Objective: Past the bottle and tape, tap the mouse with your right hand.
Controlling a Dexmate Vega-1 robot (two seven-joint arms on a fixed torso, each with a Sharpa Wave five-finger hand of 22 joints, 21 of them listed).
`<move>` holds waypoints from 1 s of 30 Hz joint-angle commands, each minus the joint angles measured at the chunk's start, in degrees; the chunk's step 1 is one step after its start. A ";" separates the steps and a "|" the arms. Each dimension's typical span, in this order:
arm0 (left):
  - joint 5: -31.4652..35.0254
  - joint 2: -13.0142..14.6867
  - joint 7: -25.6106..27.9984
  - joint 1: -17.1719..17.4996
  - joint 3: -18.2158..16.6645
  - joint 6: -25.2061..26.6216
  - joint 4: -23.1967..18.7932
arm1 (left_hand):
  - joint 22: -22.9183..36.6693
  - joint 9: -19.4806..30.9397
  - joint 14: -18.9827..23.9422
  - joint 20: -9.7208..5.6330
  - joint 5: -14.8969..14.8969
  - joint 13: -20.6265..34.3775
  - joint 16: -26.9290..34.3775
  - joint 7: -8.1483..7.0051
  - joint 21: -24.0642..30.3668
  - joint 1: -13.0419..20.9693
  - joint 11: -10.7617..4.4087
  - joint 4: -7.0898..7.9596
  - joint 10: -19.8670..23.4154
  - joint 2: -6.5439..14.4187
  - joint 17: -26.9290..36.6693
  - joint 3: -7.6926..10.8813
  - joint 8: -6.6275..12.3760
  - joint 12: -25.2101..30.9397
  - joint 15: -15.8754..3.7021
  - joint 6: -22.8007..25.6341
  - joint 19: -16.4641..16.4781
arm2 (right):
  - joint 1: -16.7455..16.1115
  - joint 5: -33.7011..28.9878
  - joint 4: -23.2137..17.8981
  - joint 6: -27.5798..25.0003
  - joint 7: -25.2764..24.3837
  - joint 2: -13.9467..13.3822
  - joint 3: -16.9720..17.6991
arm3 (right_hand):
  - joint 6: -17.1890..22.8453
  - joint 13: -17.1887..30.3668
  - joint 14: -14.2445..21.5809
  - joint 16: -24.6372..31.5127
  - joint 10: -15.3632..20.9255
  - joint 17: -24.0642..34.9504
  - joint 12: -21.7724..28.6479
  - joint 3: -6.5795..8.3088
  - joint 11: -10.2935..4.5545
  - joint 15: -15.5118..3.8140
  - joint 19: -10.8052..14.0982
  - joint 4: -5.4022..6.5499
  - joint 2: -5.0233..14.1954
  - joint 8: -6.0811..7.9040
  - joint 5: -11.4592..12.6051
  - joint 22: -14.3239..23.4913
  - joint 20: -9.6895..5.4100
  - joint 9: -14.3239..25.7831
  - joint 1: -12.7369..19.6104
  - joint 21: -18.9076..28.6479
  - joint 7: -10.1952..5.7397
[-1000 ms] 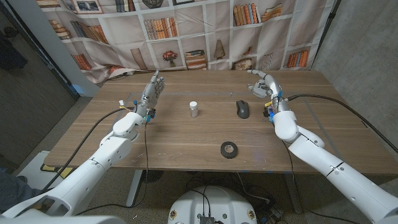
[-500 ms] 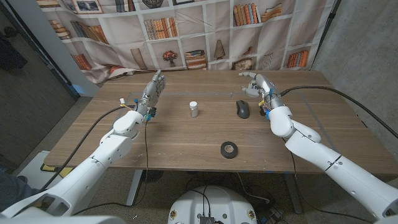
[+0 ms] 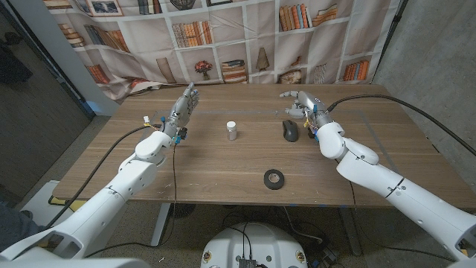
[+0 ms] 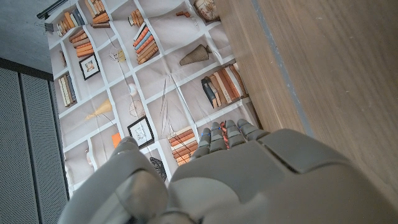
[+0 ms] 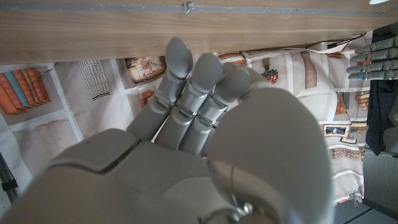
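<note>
A dark grey mouse (image 3: 290,130) lies on the wooden table (image 3: 223,160) right of centre. A small white bottle (image 3: 232,131) stands to its left, and a black roll of tape (image 3: 274,179) lies nearer the front edge. My right hand (image 3: 300,103) hovers just beyond the mouse and slightly to its right, fingers apart and reaching left, holding nothing; I cannot tell whether it touches the mouse. The right wrist view shows that hand (image 5: 199,149) from behind with its fingers loosely extended. My left hand (image 3: 182,109) stands upright at the table's left, fingers straight, empty.
A bookshelf-print curtain (image 3: 245,45) hangs behind the table's far edge. Cables run along both forearms. The left hand's fingers (image 5: 373,59) appear at the edge of the right wrist view. The left wrist view shows my left hand (image 4: 249,174) against curtain and tabletop.
My right hand has turned and shifted slightly left and down, staying just beyond the mouse. The left arm, bottle, tape and mouse have stayed put.
</note>
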 commanded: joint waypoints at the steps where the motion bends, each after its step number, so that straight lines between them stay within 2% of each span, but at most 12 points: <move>1: 0.19 0.74 0.61 0.97 -0.53 0.14 -1.38 | 0.12 0.22 0.19 -0.04 0.01 0.27 -0.10 0.30 -0.17 0.80 0.37 -0.35 0.15 0.04 0.16 0.39 -0.09 -0.28 -0.18 0.29 -0.37 | 3.18 -2.81 -0.94 -6.41 5.37 -0.95 -3.12 | -0.28 -0.06 0.48 0.36 0.62 0.61 0.72 0.76 0.09 -0.11 -0.21 -0.03 -0.05 -0.31 0.92 0.05 0.10 0.16 -1.03 0.00 0.80; 10: -0.56 0.84 -0.11 1.44 -0.98 -0.45 -1.83 | 0.12 0.23 0.23 -0.02 -0.12 0.28 -0.12 0.33 -0.21 1.24 0.26 -0.55 0.25 0.25 0.16 0.56 -0.16 -0.33 -0.22 0.35 -0.34 | 5.40 -4.29 -1.55 -9.52 8.98 -1.49 -5.20 | -1.51 -0.59 0.35 0.41 0.45 0.81 1.19 1.76 0.09 -0.10 -0.10 -0.21 -0.12 -0.47 2.04 0.41 0.05 0.14 -1.89 0.16 1.13; 11: -1.12 0.66 -0.60 1.46 -1.09 -0.66 -1.67 | 0.12 0.23 0.23 -0.02 -0.13 0.28 -0.13 0.32 -0.21 1.28 0.19 -0.57 0.28 0.27 0.16 0.57 -0.16 -0.32 -0.19 0.37 -0.33 | 5.59 -4.16 -1.52 -9.57 9.38 -1.56 -5.27 | -1.95 -0.68 0.14 0.14 0.43 0.48 1.26 1.79 0.09 -0.12 0.01 -0.23 -0.02 -0.57 2.08 0.23 -0.03 0.13 -1.95 0.11 1.30; 12: -1.48 0.46 -0.90 1.48 -1.16 -0.92 -1.46 | 0.12 0.23 0.18 -0.02 -0.14 0.28 -0.15 0.32 -0.21 1.31 0.14 -0.58 0.23 0.28 0.16 0.58 -0.17 -0.35 -0.19 0.35 -0.34 | 5.88 -4.07 -1.56 -9.88 10.04 -1.65 -5.40 | -3.85 -0.78 0.31 0.41 0.44 0.73 1.45 2.15 0.09 -0.12 0.29 -0.39 0.08 -1.05 2.27 0.63 -0.01 0.11 -1.91 0.37 2.41; 18: -1.55 0.36 -1.13 1.61 -1.25 -1.43 -1.19 | 0.12 0.24 0.16 0.03 -0.26 0.28 -0.18 0.38 -0.25 1.60 0.29 -0.73 0.07 0.38 0.16 0.66 -0.42 -0.48 -0.16 -0.12 -0.35 | 8.50 -5.92 -2.12 -13.63 14.73 -2.28 -7.90 | -5.91 -1.51 0.54 0.31 0.12 -0.28 1.41 2.80 0.09 -0.15 0.45 -0.70 0.11 -0.78 2.55 1.76 0.03 0.07 -1.70 0.53 2.97; 22: -1.51 0.44 -1.07 1.72 -1.32 -1.51 -1.28 | 0.13 0.24 0.16 0.07 -0.31 0.29 -0.19 0.41 -0.29 1.72 0.24 -0.79 0.12 0.40 0.17 0.68 -0.40 -0.49 -0.18 0.01 -0.40 | 10.75 -7.87 -2.45 -17.01 18.65 -2.60 -10.25 | -5.86 -1.77 0.21 0.15 0.05 -0.78 1.48 2.71 0.08 -0.15 0.59 -0.71 0.02 -0.47 2.50 1.48 -0.04 0.04 -1.81 0.26 2.69; 30: -1.69 0.59 -0.73 2.17 -1.72 -1.64 -1.62 | 0.13 0.25 0.24 0.15 -0.42 0.29 -0.17 0.40 -0.30 1.92 0.20 -0.89 0.08 0.44 0.18 0.70 -0.51 -0.56 -0.09 -0.11 -0.37 | 13.21 -9.40 -2.39 -21.20 23.15 -2.59 -12.81 | -5.60 -2.25 0.23 -0.13 -0.22 -1.79 1.40 1.99 0.02 -0.16 0.83 -0.70 0.07 -0.23 2.19 0.05 -0.23 0.02 -1.88 -0.50 2.43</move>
